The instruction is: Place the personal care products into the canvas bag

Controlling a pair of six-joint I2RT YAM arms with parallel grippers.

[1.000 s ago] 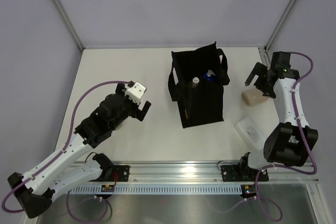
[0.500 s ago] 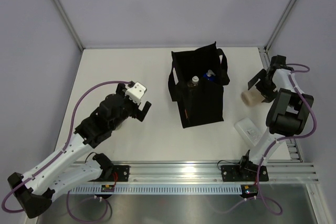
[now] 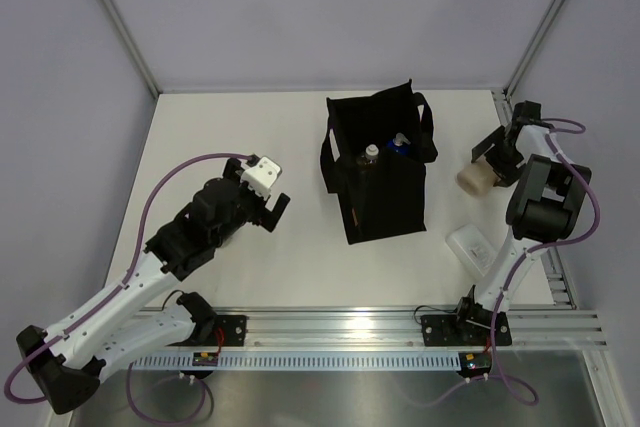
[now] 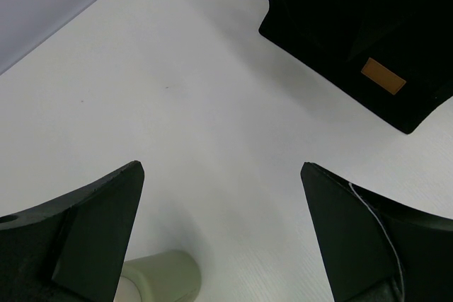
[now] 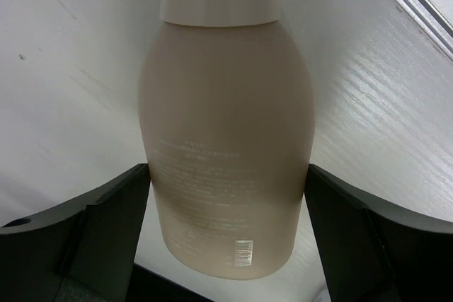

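Lab robot cell: bare white table (image 3: 230,127), grey enclosure walls (image 3: 60,97), aluminium rail (image 3: 400,322) along frame bottom.

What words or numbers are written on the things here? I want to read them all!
Nothing here can be read.
Beige bottle between the right hand's fingers: faint lines of print and a small barcode, too blurred to read.
Black bag: an orange patch, blank as far as it shows.
Flat white bottle: too small to tell.

The canvas bag (image 3: 382,179) was matt black cloth with a tan patch. The pale cream bottle (image 5: 226,139) looked like smooth, satin plastic. The table (image 4: 198,104) was white, faintly grained.
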